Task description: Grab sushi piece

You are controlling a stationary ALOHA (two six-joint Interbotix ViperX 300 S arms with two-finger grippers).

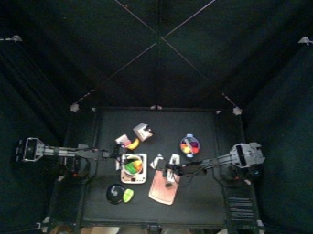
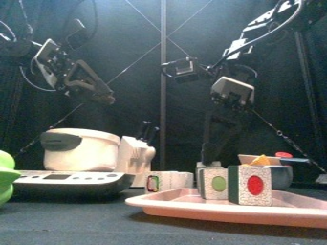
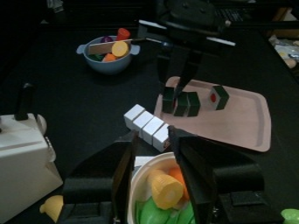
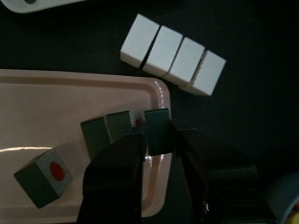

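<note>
My right fingers [image 4: 149, 140] pinch a sushi piece [image 4: 156, 122] on the tray [image 4: 47, 87]; a shallow grip risks slipping and toppling its neighbours [image 4: 105, 133].

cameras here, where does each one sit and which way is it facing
Top view: high overhead, straight down on the table; both arms enter from the sides.
Front view: table height, level across the pink tray; arms hang behind.
Left wrist view: on the left arm, facing the right end effector over the tray.
Right wrist view: down onto the sushi pieces.
Shared: both wrist views show the white block row.
</note>
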